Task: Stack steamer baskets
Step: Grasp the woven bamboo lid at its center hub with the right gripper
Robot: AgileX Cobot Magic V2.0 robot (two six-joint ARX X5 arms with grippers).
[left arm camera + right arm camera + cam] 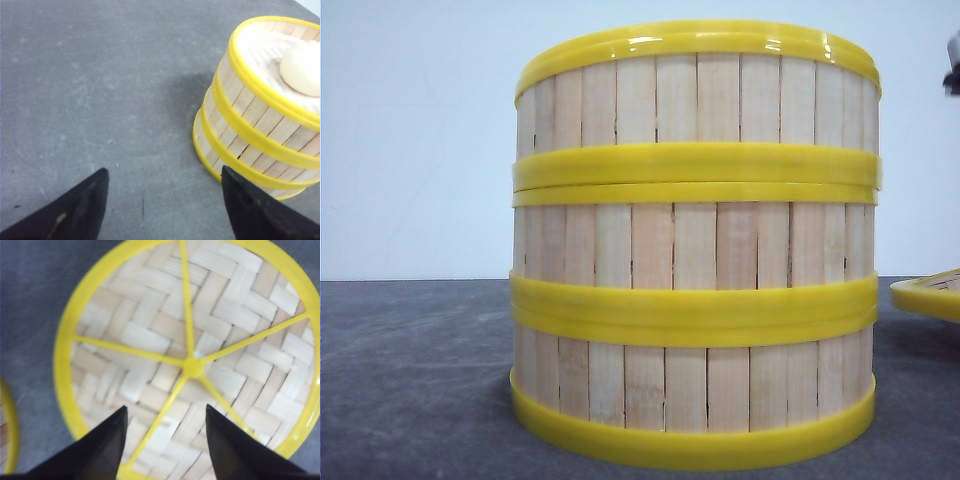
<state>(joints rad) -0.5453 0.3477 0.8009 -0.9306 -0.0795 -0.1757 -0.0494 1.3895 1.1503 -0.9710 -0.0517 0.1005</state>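
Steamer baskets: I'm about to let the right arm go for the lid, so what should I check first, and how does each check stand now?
1. All baskets stacked: ok. The steamer baskets stand three high.
2. Stack aligned: ok. The walls look flush and upright in the front view.
3. Top basket filled: ok. A white bun sits in it.
4. Left gripper clear of the stack: ok. It is open over bare table, beside the stack.
5. Right gripper ready: ok. It is open above the lid, holding nothing.
6. Lid orientation: not ok. Its yellow spokes face up, so it seems to lie upside down.
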